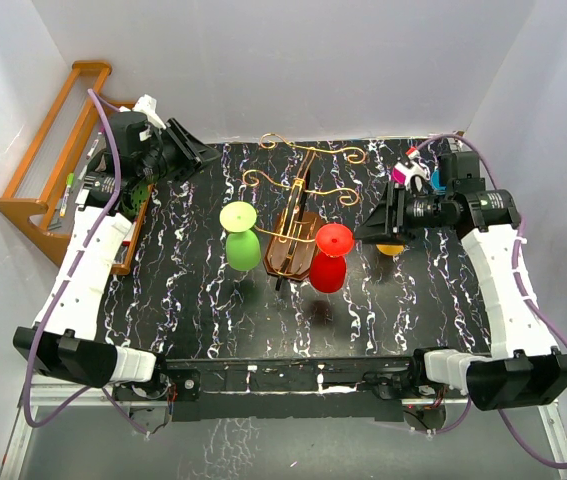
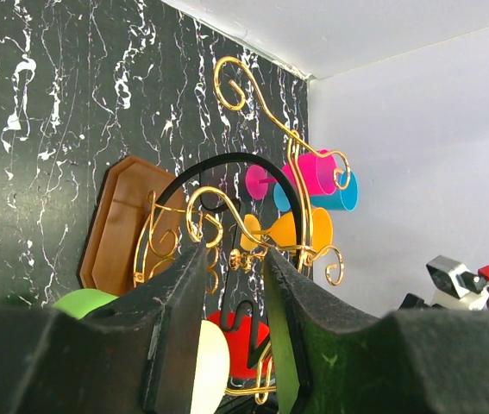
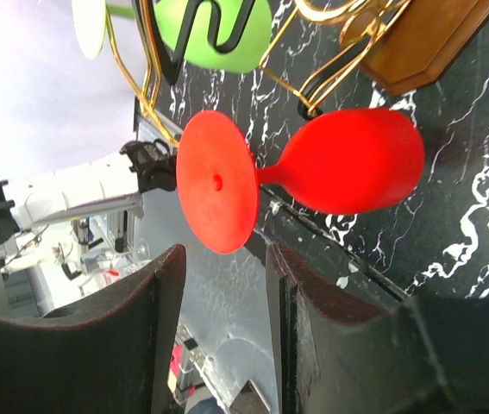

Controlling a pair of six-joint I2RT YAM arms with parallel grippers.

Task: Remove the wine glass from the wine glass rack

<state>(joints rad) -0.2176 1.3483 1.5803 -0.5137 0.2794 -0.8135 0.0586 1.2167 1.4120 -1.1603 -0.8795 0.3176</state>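
The wine glass rack (image 1: 291,248) has a dark brown wooden base and gold scroll arms (image 2: 253,95) and stands mid-table. A red wine glass (image 1: 329,262) hangs bowl down at the rack's right, foot up. In the right wrist view its round foot (image 3: 216,191) lies just beyond my right gripper (image 3: 225,259), which is open and holds nothing. A green wine glass (image 1: 241,240) is bowl down at the rack's left, with gold wire around its stem (image 3: 214,30). My left gripper (image 1: 206,156) hovers at the back left, jaws slightly apart and empty.
An orange glass (image 1: 391,247) sits under my right gripper (image 1: 365,228). Pink and blue cups (image 2: 317,177) are at the back right. An orange-brown slatted shelf (image 1: 48,165) leans at the back left. White walls enclose the table (image 1: 193,310).
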